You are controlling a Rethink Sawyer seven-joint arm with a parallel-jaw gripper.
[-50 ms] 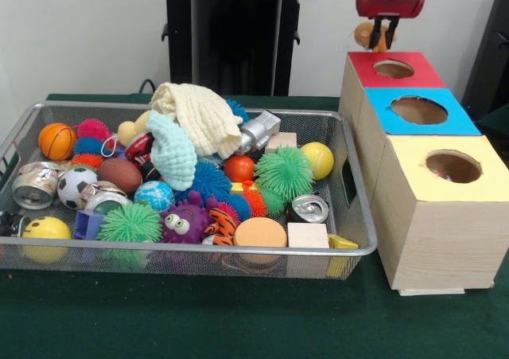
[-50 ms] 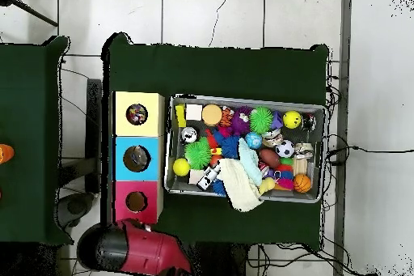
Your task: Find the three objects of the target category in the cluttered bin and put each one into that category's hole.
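Red-topped box's hole [image 1: 394, 69] below hand [image 1: 381, 39], pinching what may be a tan ball [image 1: 367, 34], no legible writing.

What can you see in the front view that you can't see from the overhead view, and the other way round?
Only the front view shows the gripper holding a small tan object above the red box.

Only the overhead view shows the tiled floor around the table, and something lying inside the yellow box's hole.

Both views show the wire bin full of toys, the cream cloth, and the red, blue and yellow boxes in a row.
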